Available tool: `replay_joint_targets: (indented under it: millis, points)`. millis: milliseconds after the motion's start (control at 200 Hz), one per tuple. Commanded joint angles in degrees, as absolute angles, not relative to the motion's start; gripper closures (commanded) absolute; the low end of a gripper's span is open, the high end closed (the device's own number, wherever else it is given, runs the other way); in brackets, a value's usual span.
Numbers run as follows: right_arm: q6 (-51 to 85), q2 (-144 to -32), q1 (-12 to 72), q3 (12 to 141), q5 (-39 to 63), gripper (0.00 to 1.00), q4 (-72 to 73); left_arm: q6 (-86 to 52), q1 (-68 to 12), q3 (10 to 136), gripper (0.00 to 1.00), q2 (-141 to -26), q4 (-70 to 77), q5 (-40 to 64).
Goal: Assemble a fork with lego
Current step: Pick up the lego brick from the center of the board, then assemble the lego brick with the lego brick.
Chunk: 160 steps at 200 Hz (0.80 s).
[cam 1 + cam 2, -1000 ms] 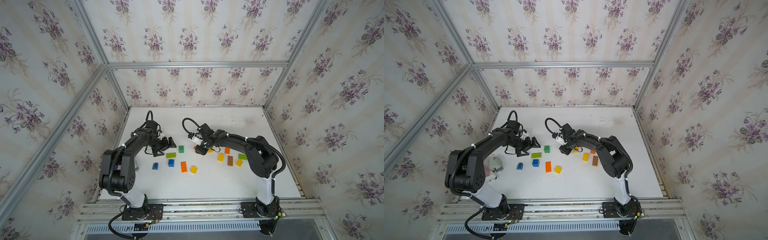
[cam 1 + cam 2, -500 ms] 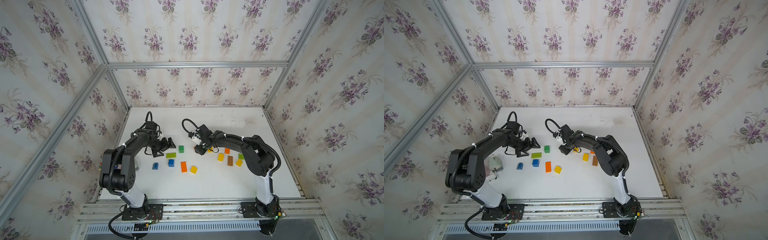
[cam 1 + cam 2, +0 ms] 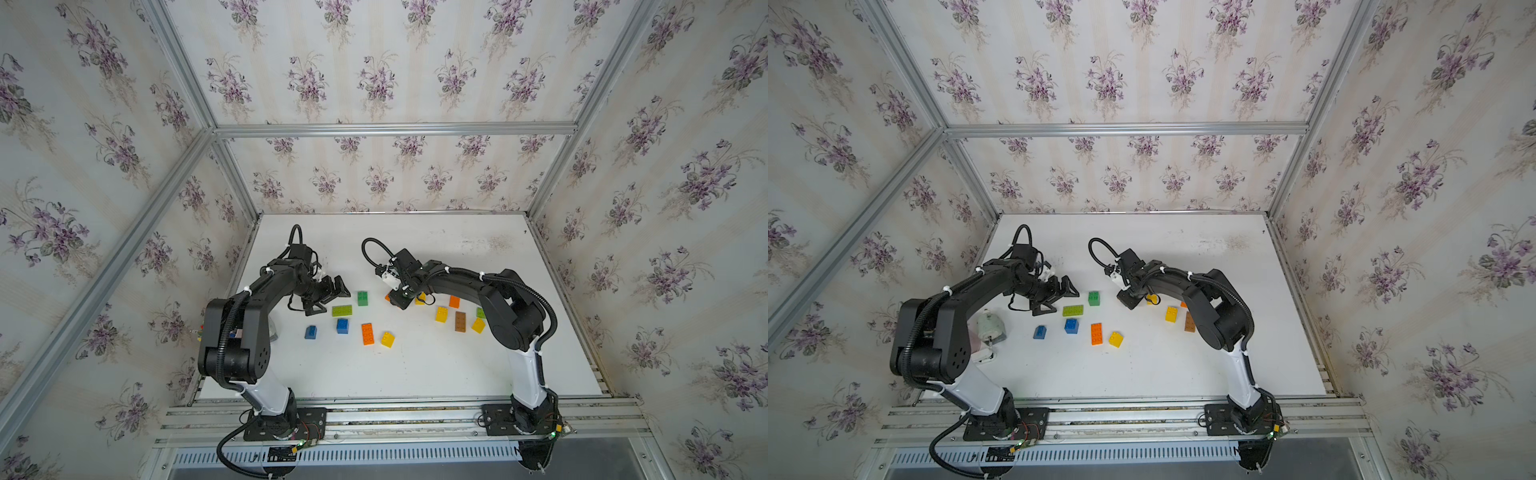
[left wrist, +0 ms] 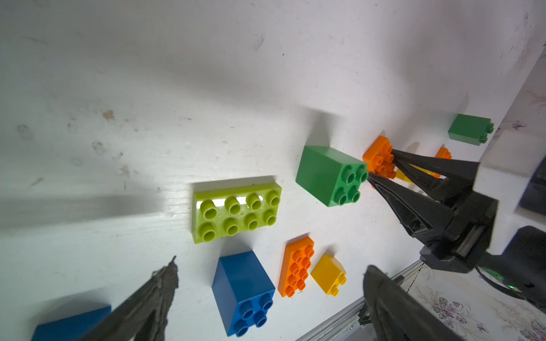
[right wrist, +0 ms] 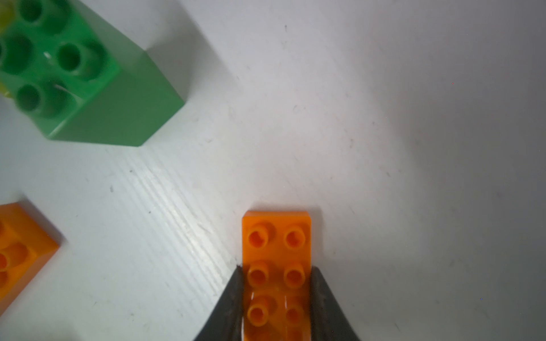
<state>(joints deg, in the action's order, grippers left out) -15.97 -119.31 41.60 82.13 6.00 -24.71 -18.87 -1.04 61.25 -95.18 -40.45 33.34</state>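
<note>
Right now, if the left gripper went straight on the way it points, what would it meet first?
Most likely the lime green flat brick: the open left gripper tilts down toward it. Depth is unclear, so it might land on bare table just short of the dark green brick.

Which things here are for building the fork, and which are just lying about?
For the job: orange brick in the right gripper; lime plate; green cube; blue cube; yellow brick; brown brick.
Lying about: pale cylindrical gadget.
</note>
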Motion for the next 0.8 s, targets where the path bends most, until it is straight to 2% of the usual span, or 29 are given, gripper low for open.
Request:
replay_joint_targets:
  millis: [0,340,794]
  points:
    - [-19.3,-119.0,41.7,82.8,4.9,0.79,-27.5,-17.8,-0.8,61.1,0.0,-94.7,-40.0,33.9]
    - [-32.0,-114.0,41.9,85.9,15.6,0.8,-27.4,-16.7,0.5,60.5,0.0,-93.8,-41.3,37.7]
    - [-45.1,-123.5,44.6,102.7,24.4,0.76,-36.4,-17.5,1.7,60.8,0.0,-93.2,-41.3,42.2]
